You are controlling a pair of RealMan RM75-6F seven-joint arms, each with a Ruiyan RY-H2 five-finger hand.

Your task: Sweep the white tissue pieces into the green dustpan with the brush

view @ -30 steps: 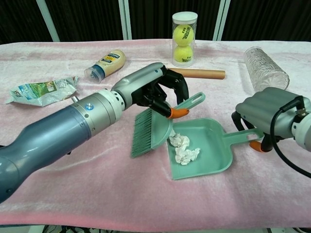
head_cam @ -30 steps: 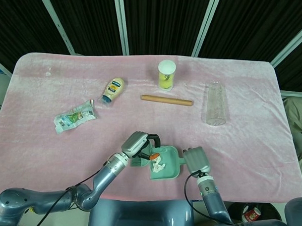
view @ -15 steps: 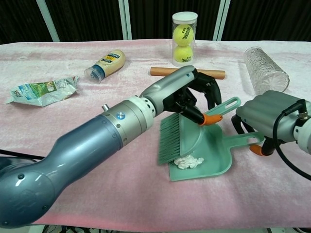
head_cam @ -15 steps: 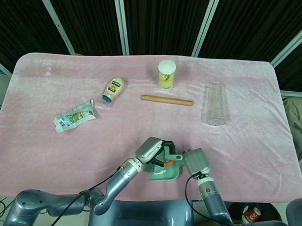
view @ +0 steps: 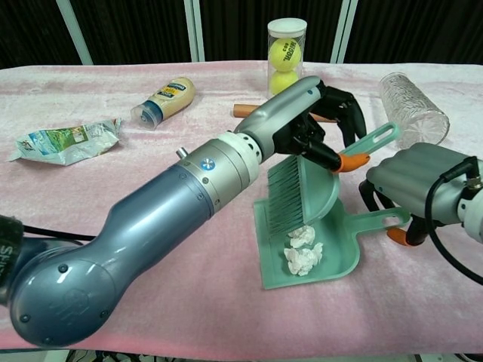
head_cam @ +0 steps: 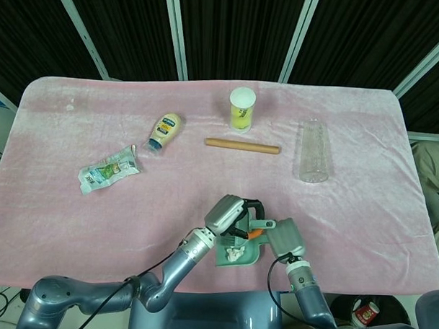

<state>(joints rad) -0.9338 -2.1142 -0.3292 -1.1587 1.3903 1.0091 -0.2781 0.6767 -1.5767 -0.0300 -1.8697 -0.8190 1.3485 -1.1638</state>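
The green dustpan [view: 270, 265] lies on the pink cloth with white tissue pieces [view: 303, 252] inside it. My left hand [view: 321, 111] grips the green brush by its handle [view: 367, 147]; the bristles [view: 289, 196] hang over the back of the pan, just above the tissue. My right hand [view: 417, 176] is curled around the dustpan handle [view: 383, 222] at the right. In the head view the left hand [head_cam: 227, 214] and right hand [head_cam: 282, 238] sit close together over the dustpan [head_cam: 223, 258] near the table's front edge, with tissue [head_cam: 235, 253] showing in it.
At the back stand a tennis ball can [head_cam: 241, 109], a wooden rod [head_cam: 242, 145], a lying clear bottle [head_cam: 313, 150] and a mayonnaise bottle [head_cam: 164, 131]. A crumpled wrapper [head_cam: 107, 170] lies at the left. My left forearm [view: 151, 226] crosses the front of the table.
My left hand has carried the brush rightward across the dustpan's mouth and over the pan. The tissue pieces have shifted further inside. The right hand has kept hold of the handle.
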